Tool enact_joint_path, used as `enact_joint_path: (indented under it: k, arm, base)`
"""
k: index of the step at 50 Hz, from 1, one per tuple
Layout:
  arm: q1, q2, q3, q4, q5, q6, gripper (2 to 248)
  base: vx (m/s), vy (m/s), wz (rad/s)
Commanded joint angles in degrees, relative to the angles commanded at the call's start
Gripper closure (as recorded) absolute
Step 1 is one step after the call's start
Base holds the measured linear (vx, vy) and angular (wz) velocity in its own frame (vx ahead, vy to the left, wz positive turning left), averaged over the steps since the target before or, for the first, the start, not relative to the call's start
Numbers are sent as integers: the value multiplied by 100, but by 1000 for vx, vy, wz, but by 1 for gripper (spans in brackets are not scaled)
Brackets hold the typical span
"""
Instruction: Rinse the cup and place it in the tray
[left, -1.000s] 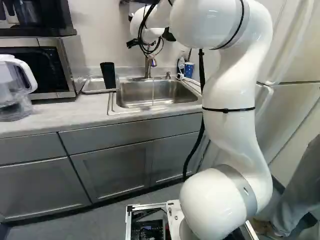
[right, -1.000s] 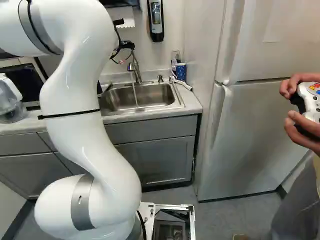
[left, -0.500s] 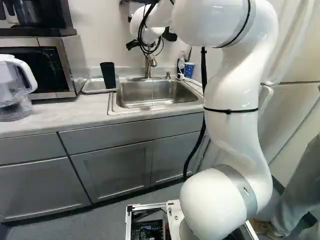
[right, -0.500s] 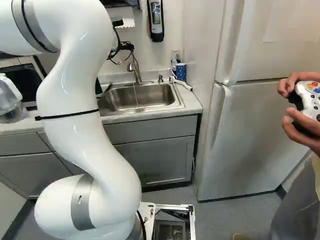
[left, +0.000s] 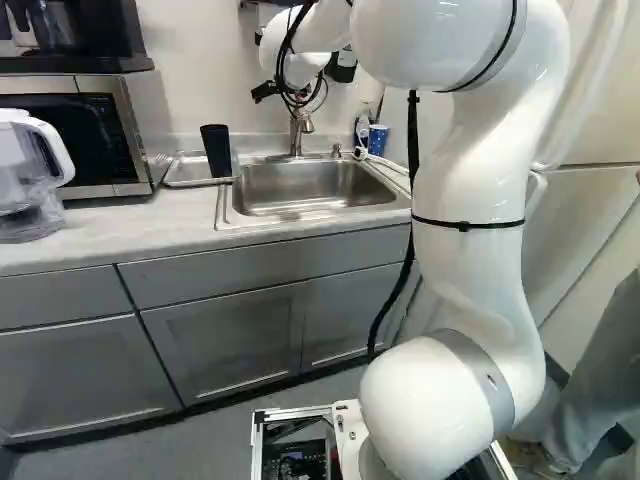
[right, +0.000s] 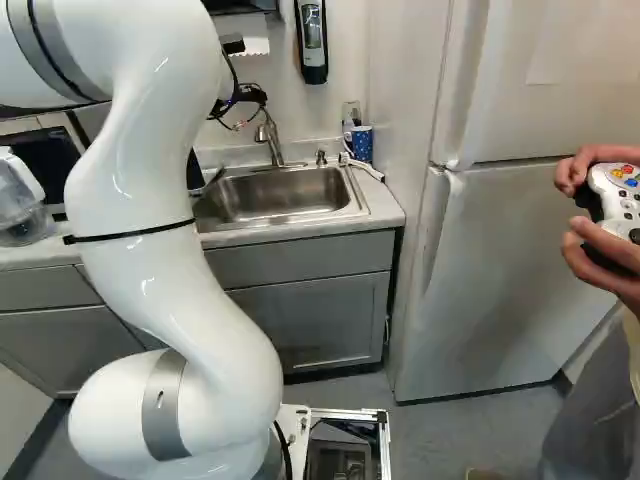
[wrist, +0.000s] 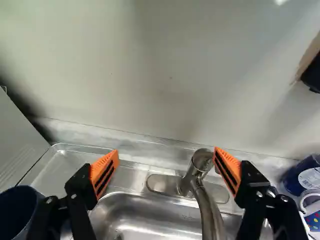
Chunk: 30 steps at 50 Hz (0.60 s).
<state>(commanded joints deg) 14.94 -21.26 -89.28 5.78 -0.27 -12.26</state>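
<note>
your gripper (left: 267, 90) is released, black cup (left: 217, 152) stands in metal tray (left: 186, 172), spotted blue cup (right: 361, 143) beside the sink (left: 310, 190).

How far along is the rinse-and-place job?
Placement looks done: the dark cup stands in the tray; no water runs from the faucet. Nothing in hand: the gripper is open near the faucet. Probably left: backing the arm away. Rinsing itself I can't confirm.

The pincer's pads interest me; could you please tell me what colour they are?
The pads are bright orange with dark slots, best seen in the wrist view.
</note>
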Motion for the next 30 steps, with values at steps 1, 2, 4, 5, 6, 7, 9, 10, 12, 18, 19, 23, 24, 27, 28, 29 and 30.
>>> enact_joint_path:
  k: [1, 2, 4, 5, 6, 7, 9, 10, 12, 18, 19, 23, 24, 27, 28, 29, 30]
  arm:
    - [0, 0, 0, 0, 6, 0, 3]
    - [0, 0, 0, 0, 16, 0, 3]
    - [0, 0, 0, 0, 55, 0, 3]
    - [0, 1, 1, 0, 84, 0, 3]
    - [1, 2, 3, 0, 118, 0, 3]
    - [3, 6, 7, 0, 158, 0, 3]
    - [10, 17, 21, 0, 249, 0, 3]
    - [17, 29, 34, 0, 311, 0, 3]
    - [29, 51, 60, 0, 404, 0, 3]
    - [90, 151, 177, 0, 534, 0, 3]
    - [102, 170, 199, 0, 534, 0, 3]
    - [149, 250, 293, 0, 534, 0, 3]
    - [159, 273, 319, 0, 534, 0, 3]
    - [189, 343, 401, 0, 534, 0, 3]
    - [199, 367, 429, 0, 534, 0, 3]
    - [209, 392, 457, 0, 534, 0, 3]
    - [219, 417, 485, 0, 534, 0, 3]
  base:
    - [0, 0, 0]
    - [0, 0, 0]
    - [0, 0, 0]
    - [0, 0, 0]
    - [0, 0, 0]
    - [0, 0, 0]
    - [0, 0, 0]
    - [0, 0, 0]
    - [0, 0, 0]
    - [0, 0, 0]
    - [0, 0, 0]
    - [0, 0, 0]
    - [0, 0, 0]
    - [0, 0, 0]
    - [0, 0, 0]
    - [0, 0, 0]
    - [0, 0, 0]
